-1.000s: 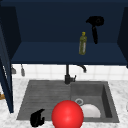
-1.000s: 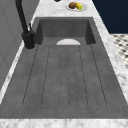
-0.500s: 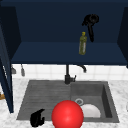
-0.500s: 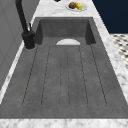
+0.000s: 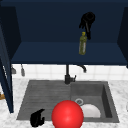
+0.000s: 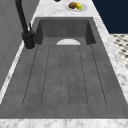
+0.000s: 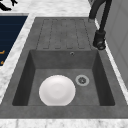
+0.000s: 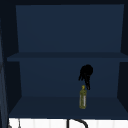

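Front view, right hand [image 5: 87,20]: hangs inside the open wall cabinet [image 5: 50,53], just above the olive-green bottle [image 5: 83,44]; fingers point downward, loosely extended, closed on nothing; whether a fingertip meets the bottle's cap cannot be told.
Front view, bottle: upright on the cabinet's lower shelf, right of centre, above the tap [image 5: 68,75].
Front view, left hand [image 5: 37,118]: low at the front edge of the sink [image 5: 45,95], fingers curled, holding nothing, beside a red ball [image 5: 67,114].
Front view, plate [image 5: 90,110]: white, lying in the basin next to the drain.
Left side view, draining board [image 6: 65,77]: ribbed, bare; the plate's rim [image 6: 68,42] shows over the basin edge; a dish of fruit [image 6: 76,5] sits on the far counter; the tap [image 6: 25,25] stands at the left.
Right side view, plate [image 7: 57,90]: flat on the basin floor, just beside the drain [image 7: 82,80]; tap base [image 7: 100,40] at the right.
Upper view, right hand [image 8: 85,74]: above and slightly right of the bottle [image 8: 83,97], fingers trailing down toward its neck.
Handling note: a sound grasp likely calls for the hand to descend beside the bottle's body and wrap it at mid-height, not at the narrow cap; the bottle is tall and slim, so a sideways nudge could topple it on the shelf.
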Robot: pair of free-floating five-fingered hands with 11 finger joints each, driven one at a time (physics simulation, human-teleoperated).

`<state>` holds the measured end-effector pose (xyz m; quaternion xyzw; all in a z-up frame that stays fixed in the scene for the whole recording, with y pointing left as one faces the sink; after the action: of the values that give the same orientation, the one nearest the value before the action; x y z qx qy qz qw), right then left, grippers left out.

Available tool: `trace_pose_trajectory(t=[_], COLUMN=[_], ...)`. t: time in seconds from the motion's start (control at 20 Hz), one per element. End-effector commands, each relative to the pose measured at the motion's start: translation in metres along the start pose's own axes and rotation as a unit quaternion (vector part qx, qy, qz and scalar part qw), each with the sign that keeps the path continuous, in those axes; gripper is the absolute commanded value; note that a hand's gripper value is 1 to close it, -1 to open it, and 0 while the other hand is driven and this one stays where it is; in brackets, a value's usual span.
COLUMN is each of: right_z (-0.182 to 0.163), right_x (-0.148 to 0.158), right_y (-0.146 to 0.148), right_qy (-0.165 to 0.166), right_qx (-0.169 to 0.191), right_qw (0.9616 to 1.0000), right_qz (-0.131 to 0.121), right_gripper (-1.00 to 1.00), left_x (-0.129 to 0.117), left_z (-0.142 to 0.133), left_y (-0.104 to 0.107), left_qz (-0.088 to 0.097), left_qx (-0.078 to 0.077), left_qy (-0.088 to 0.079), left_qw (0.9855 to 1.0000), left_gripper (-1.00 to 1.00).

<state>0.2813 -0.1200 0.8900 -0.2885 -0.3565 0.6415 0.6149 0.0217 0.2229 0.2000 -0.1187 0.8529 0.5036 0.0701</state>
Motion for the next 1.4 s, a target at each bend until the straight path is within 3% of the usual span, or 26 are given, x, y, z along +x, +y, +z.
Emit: trace_pose_trajectory(t=[0.0, 0.4, 0.6, 1.35], right_z=[-0.022, -0.079, -0.101, -0.180], right_x=[-0.002, -0.007, -0.009, -0.021], right_y=[-0.014, -0.035, -0.033, -0.053], right_qy=[-0.010, -0.022, -0.023, -0.056], right_qx=[0.027, 0.045, 0.037, 0.106], right_qw=[0.9995, 0.9987, 0.9991, 0.9927], right_qz=[0.011, 0.004, 0.004, -0.001], right_gripper=[-1.00, -1.00, -1.00, -1.00], left_x=[0.000, 0.000, 0.000, 0.000], left_z=[0.000, 0.000, 0.000, 0.000], left_y=[0.000, 0.000, 0.000, 0.000], left_qz=[0.000, 0.000, 0.000, 0.000], left_qx=[0.000, 0.000, 0.000, 0.000], left_qy=[0.000, 0.000, 0.000, 0.000], left_qw=[1.0000, 1.0000, 1.0000, 1.0000], left_gripper=[0.00, 0.00, 0.00, 0.00])
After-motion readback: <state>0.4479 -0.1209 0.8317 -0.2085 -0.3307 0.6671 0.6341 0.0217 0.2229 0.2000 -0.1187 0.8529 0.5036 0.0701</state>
